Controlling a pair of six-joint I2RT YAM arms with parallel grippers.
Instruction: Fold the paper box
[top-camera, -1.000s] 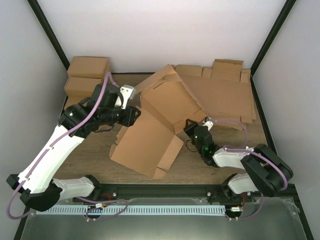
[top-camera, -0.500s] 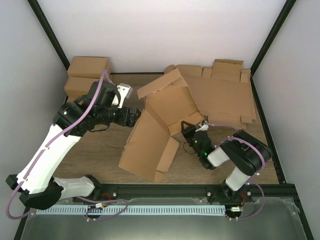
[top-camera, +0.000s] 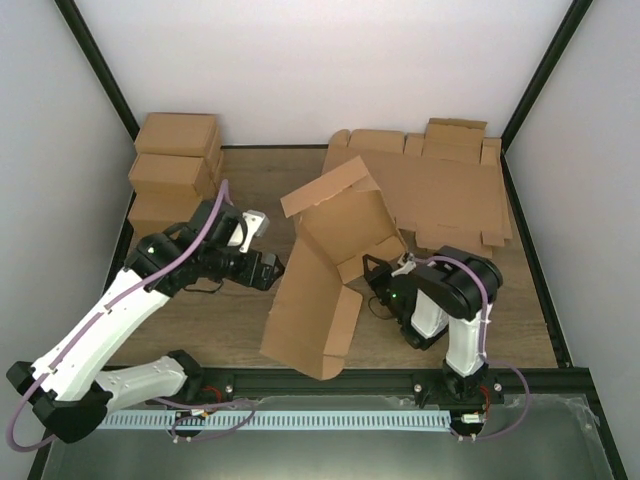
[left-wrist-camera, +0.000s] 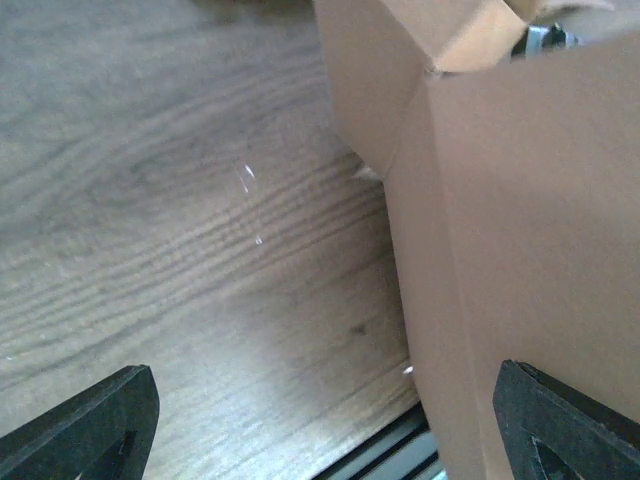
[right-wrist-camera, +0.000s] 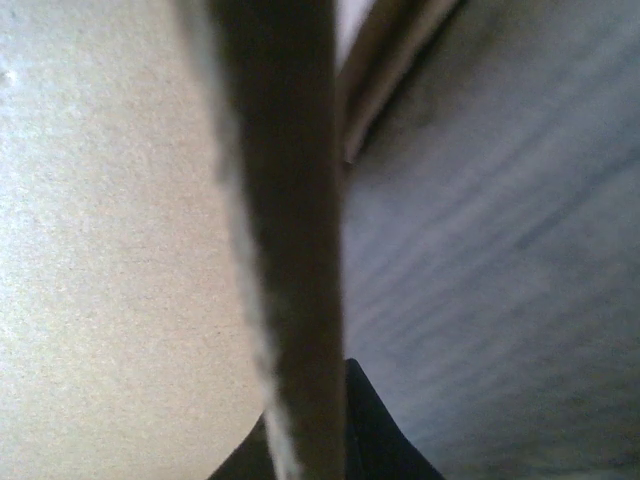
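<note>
The paper box (top-camera: 312, 300), a brown die-cut piece, stands half folded at the table's centre, one large panel leaning toward the near edge. My left gripper (top-camera: 274, 270) is open just left of that panel. In the left wrist view the gripper (left-wrist-camera: 330, 440) shows both fingers spread wide, bare wood between them, and the paper box (left-wrist-camera: 520, 230) rises close by the right finger (left-wrist-camera: 570, 430). My right gripper (top-camera: 372, 268) is shut on the box's right-hand flap. In the right wrist view the cardboard edge (right-wrist-camera: 285, 250) runs straight down into the gripper (right-wrist-camera: 320, 440).
Folded brown boxes (top-camera: 175, 165) are stacked at the back left. A thick sheaf of flat cardboard blanks (top-camera: 450, 190) lies at the back right. A black rail (top-camera: 330, 380) runs along the table's near edge. Black posts and white walls enclose the table.
My left gripper opened wider and moved down and toward the near edge. The box tipped more upright and shifted nearer. The right arm pulled in toward its base, grip unchanged.
</note>
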